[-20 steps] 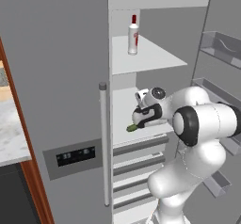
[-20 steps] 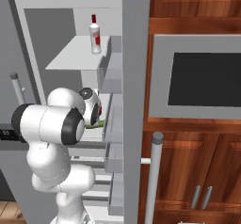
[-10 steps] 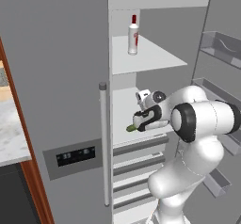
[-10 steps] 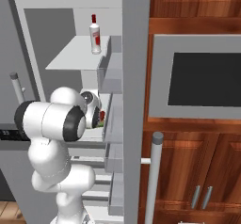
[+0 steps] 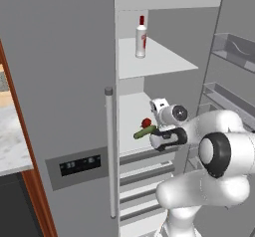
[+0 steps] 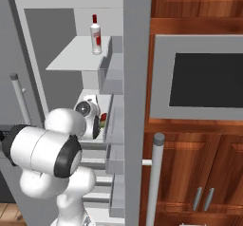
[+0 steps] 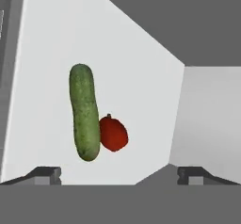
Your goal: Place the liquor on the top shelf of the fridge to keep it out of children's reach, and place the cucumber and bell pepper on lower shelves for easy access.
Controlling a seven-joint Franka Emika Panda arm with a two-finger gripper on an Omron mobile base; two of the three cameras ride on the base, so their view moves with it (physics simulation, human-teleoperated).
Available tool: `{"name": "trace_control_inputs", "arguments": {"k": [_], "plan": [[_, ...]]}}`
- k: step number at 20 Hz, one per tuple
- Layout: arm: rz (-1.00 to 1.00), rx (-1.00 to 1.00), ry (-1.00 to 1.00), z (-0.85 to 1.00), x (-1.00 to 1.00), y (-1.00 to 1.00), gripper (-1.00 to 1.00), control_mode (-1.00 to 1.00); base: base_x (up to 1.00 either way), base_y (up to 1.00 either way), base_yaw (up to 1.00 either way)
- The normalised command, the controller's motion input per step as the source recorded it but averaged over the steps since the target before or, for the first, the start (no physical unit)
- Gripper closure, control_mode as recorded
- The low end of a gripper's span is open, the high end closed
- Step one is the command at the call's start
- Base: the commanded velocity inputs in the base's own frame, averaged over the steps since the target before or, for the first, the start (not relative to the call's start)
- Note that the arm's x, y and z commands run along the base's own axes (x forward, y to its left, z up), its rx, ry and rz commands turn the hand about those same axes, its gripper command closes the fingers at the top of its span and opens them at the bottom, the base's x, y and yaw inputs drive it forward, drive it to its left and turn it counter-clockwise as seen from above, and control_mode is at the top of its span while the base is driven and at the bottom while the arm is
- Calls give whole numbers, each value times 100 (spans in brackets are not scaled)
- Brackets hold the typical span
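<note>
Your end effector (image 7: 120, 173) now stands spread wide and empty, its two dark fingertips (image 7: 47, 173) far apart at the bottom of the hand view; a second ago the bell pepper sat at its tip, and the jaws have since opened off it. The arm's elbow has also swung a little away from the fridge's (image 5: 64, 81) closed grey door between the earlier left base view and this one, while the camera has not shifted.

You have one cucumber (image 7: 84, 112), dark green, lying on a lower shelf (image 7: 52, 53) of the white interior, just ahead of the open fingertips and apart from them. One red bell pepper (image 7: 113, 133) rests beside it, touching its side near one end. In the left base view the same pair shows at the front edge of that shelf, the cucumber (image 5: 144, 131) poking out toward the door and the pepper (image 5: 146, 123) just behind it.

One liquor bottle (image 5: 141, 38) stands upright on the top shelf (image 5: 159, 61), red cap up, in the same spot as a second ago. The right base view shows it too (image 6: 96, 35), near the shelf's back edge.
</note>
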Motion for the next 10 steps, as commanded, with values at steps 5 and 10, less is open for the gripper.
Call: {"name": "trace_control_inputs", "arguments": {"k": [5, 10], "plan": [[0, 0, 0, 67, -96, 0, -100, -100, 0, 0, 0], [0, -3, 0, 92, -100, 0, -100, -100, 0, 0, 0]]}}
